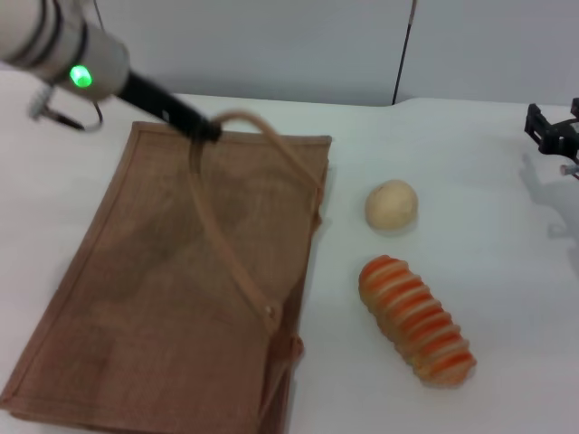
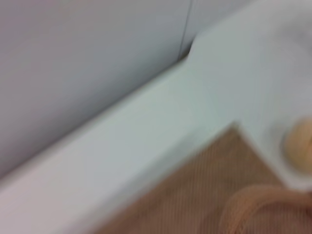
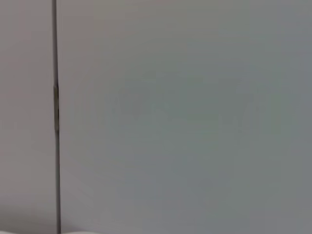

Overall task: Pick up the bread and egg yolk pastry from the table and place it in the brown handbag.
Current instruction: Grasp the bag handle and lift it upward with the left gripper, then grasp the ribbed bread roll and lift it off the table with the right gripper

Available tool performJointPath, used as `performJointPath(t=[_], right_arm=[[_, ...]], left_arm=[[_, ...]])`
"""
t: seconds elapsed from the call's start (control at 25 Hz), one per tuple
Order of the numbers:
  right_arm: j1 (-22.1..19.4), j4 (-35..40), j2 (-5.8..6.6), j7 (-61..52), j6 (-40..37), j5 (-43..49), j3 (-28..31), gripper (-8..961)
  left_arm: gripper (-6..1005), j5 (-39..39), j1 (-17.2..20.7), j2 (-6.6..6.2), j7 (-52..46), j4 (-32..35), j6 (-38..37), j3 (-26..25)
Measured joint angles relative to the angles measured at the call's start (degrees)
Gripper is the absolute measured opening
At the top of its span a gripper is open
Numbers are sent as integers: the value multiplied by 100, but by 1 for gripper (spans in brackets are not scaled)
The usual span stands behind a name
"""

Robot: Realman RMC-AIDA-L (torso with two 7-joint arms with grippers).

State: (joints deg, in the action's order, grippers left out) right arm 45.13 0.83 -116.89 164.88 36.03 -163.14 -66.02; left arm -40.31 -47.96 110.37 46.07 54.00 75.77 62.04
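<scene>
Brown handbag (image 1: 172,289) is lying flat on the white table (image 1: 470,181), filling the left half and running down to the near left corner, its open mouth facing right. Left gripper (image 1: 210,132) is reaching in from the far left corner and sitting at the bag's far edge, its black fingers (image 1: 194,123) pinched together on the handle (image 1: 237,237), which is arching up off the fabric and trailing back toward the near edge. Egg yolk pastry (image 1: 391,204) is resting on the table just right of the bag, around mid-depth, apart from it. Bread (image 1: 417,319) is lying just beside the pastry toward the near edge, not touching it, long axis slanting toward the near right corner. Left wrist view is catching bag weave (image 2: 195,195), a loop of handle (image 2: 253,204) and the pastry (image 2: 300,144). Right gripper (image 1: 554,134) is hanging at the far right edge, well apart from everything; its fingers look spread apart.
</scene>
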Motion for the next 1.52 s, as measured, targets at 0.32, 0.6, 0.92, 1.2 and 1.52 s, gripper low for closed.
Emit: performJointPath(t=[0.32, 0.6, 0.92, 1.2, 1.52], right_arm=[[-107, -43, -22, -4, 45, 287, -84, 656], [-189, -49, -6, -456, 182, 872, -108, 656], [-538, -10, 50, -1541, 1548, 2570, -125, 656], [-965, 781, 208, -3124, 2411, 4150, -123, 656], [-2081, 3842, 126, -6068, 2517, 7017, -54, 656]], left_arm=[[121, -518, 316, 21, -72, 2412, 1392, -1027], [121, -747, 305, -46, -560, 3833, 2054, -1330], [121, -735, 311, -92, -926, 4603, 2406, -1342], [121, -632, 362, -222, -1089, 4701, 2531, -1353], [121, -473, 515, -227, -1100, 4727, 2526, -1412]])
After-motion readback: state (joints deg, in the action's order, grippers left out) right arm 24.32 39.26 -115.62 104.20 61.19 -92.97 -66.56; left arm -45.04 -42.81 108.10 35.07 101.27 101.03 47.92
